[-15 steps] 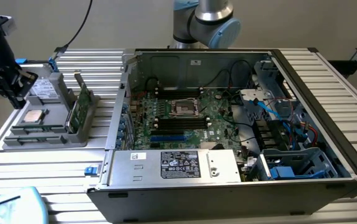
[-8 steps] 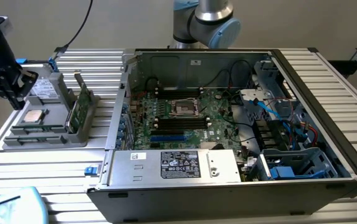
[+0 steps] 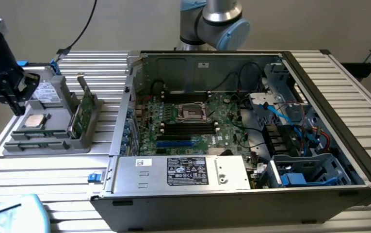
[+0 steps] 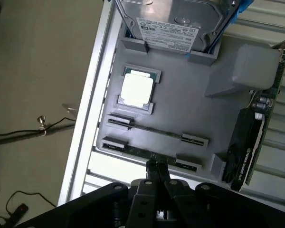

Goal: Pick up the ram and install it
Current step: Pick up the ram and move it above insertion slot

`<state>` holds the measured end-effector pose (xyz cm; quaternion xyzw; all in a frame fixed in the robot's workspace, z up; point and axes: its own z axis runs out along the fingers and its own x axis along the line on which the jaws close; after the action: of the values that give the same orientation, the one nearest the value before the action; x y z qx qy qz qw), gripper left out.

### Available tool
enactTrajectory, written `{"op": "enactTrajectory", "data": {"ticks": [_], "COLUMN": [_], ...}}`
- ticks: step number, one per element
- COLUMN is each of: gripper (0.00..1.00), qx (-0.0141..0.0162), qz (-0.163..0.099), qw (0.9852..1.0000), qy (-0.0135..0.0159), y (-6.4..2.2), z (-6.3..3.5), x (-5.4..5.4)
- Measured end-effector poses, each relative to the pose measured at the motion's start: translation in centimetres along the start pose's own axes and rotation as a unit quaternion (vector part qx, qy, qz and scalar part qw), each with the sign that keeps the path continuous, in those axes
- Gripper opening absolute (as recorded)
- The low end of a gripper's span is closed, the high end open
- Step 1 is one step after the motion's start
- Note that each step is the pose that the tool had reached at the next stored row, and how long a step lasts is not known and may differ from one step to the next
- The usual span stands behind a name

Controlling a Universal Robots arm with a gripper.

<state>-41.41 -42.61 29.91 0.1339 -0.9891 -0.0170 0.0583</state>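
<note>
Two ram sticks stand on edge in the grey holder tray: the nearer ram and a second ram just behind it. My gripper is shut with nothing between its fingers, and its tips hover well above the tray. In the exterior view the gripper hangs over the left end of the tray, left of the open computer case. The motherboard's black memory slots lie beside the processor socket.
The tray also carries a processor chip, a hard drive and an upright green graphics card. Cables and a drive cage fill the case's right side. A power supply sits at its front.
</note>
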Motion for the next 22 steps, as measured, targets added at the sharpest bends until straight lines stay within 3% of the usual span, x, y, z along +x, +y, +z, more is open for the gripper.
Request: {"op": "enactTrajectory", "data": {"ticks": [2, 6, 11, 15, 18, 22], "gripper": [0.11, 0.11, 0.11, 0.11, 0.11, 0.11], "qx": [0.0011, 0.0037, 0.0087, 0.0127, 0.0158, 0.0204], "qz": [-0.018, -0.063, -0.108, -0.144, -0.171, -0.206], "qw": [0.9998, 0.998, 0.9941, 0.9895, 0.9851, 0.9784], "qy": [0.0006, 0.0022, 0.0045, 0.0064, 0.0077, 0.0052], "y": [0.0, -0.01, -0.02, -0.02, -0.02, -0.03], "z": [0.06, 0.22, 0.31, 0.39, 0.45, 0.53], "x": [0.0, -0.02, -0.03, -0.04, -0.05, -0.06]}}
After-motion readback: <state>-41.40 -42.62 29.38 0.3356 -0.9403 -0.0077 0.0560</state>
